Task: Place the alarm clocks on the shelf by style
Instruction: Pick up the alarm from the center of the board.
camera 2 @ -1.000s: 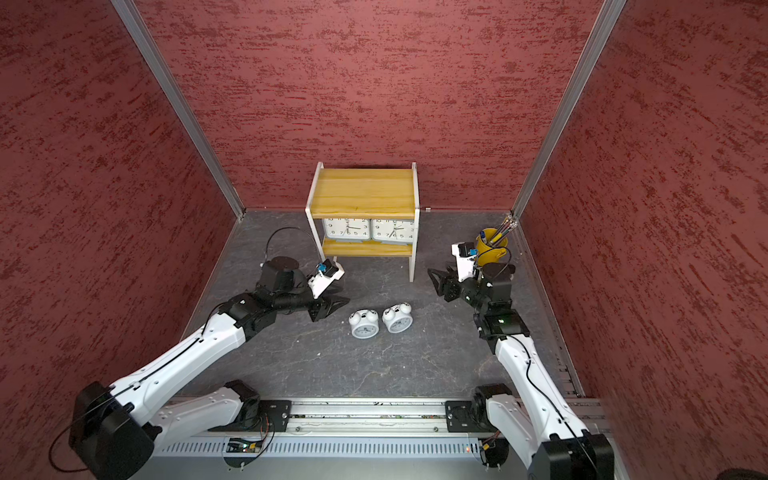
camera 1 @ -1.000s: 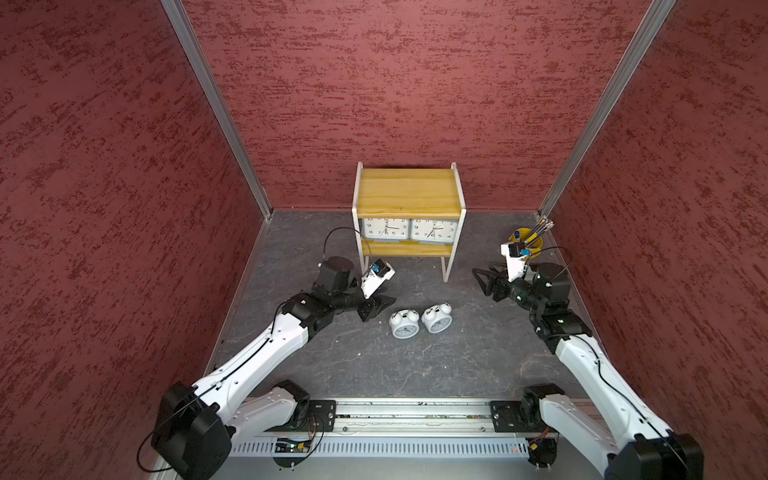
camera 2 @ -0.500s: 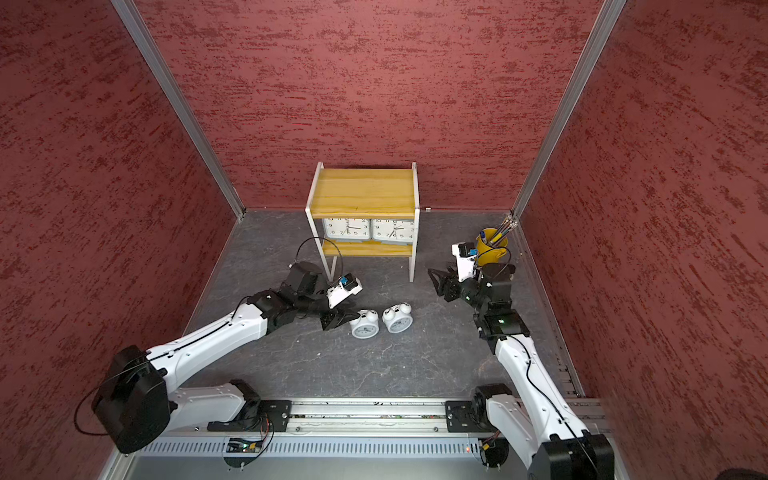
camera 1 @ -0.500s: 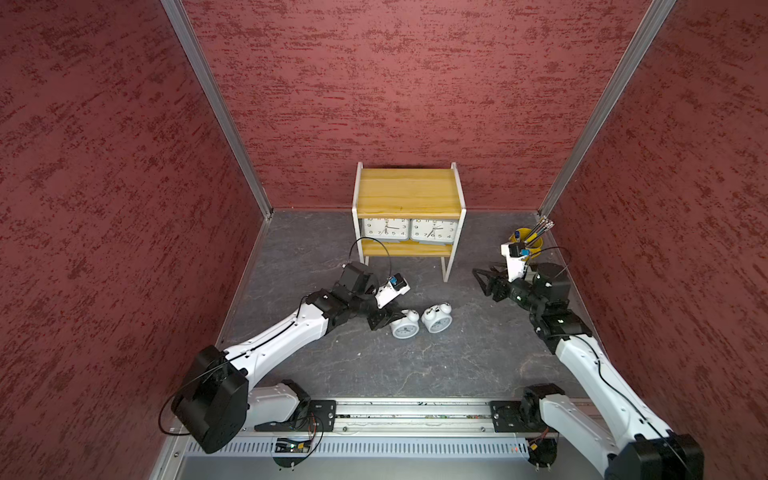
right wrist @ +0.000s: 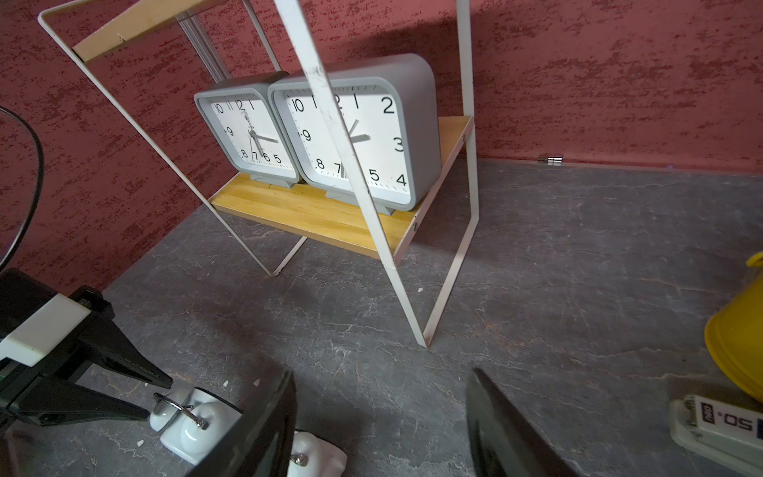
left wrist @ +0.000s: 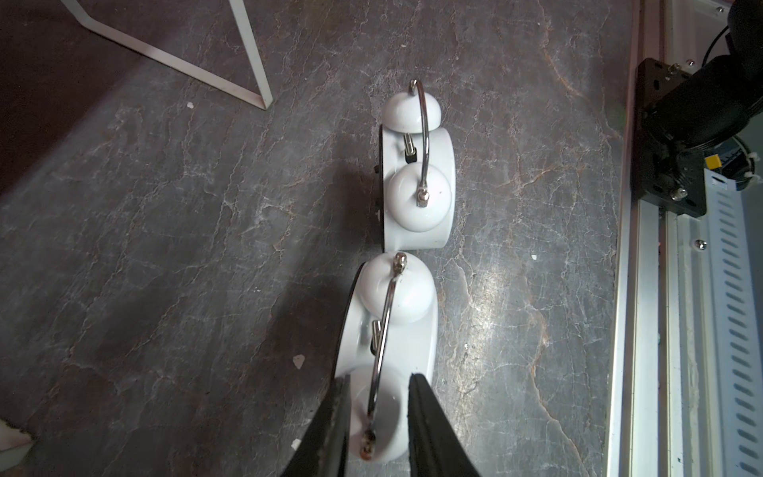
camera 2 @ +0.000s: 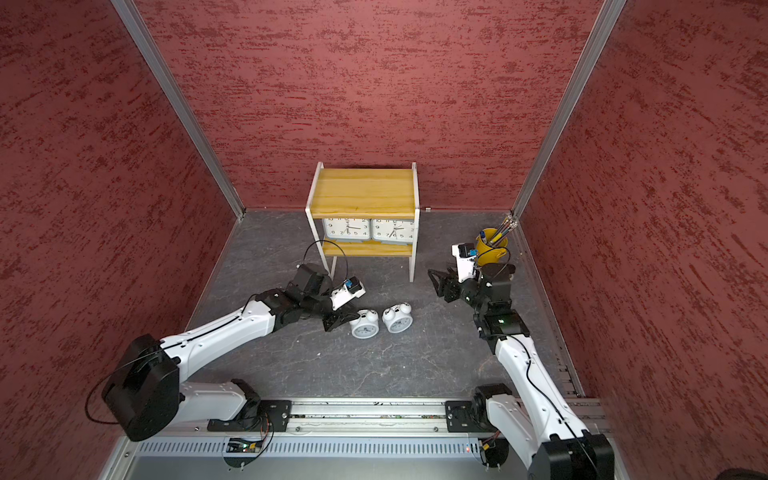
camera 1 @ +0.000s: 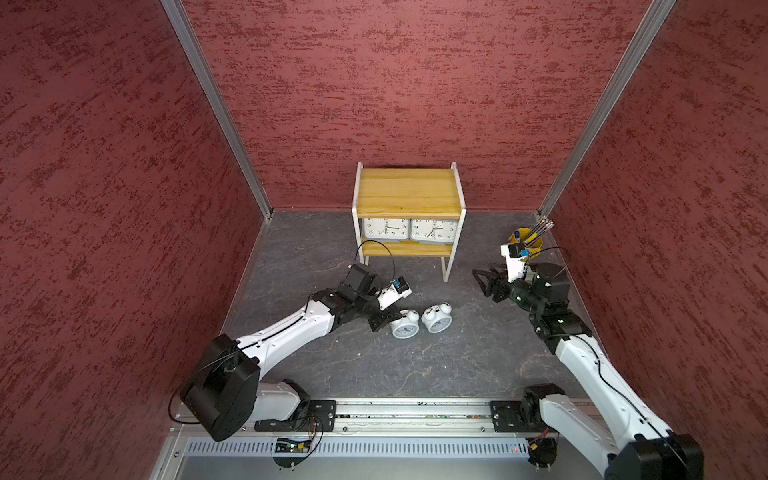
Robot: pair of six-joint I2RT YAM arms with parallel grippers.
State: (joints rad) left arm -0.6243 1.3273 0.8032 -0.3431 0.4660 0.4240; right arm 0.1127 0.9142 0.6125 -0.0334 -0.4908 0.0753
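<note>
Two grey square alarm clocks (camera 1: 384,229) (camera 1: 433,230) stand side by side on the lower board of the shelf (camera 1: 409,191); the right wrist view shows them too (right wrist: 247,132) (right wrist: 359,136). Two white twin-bell alarm clocks (camera 1: 405,328) (camera 1: 436,320) stand on the floor in front of it, a small gap apart. My left gripper (camera 1: 386,322) is down at the left one (left wrist: 396,330), its fingers closing around the nearer bell, astride the handle's end. My right gripper (camera 1: 482,280) hovers open to the right of the shelf, nothing between its fingers (right wrist: 495,413).
A yellow pencil cup (camera 1: 527,241) with pens stands at the back right, close behind my right wrist. A white labelled block (right wrist: 722,421) lies beside it. The shelf's thin white legs (left wrist: 252,49) are near the clocks. A metal rail (camera 1: 415,409) runs along the front edge.
My left arm has reached forward and to the right, down to the left twin-bell clock, and its jaws have narrowed around the bell. The right arm has stayed still.
</note>
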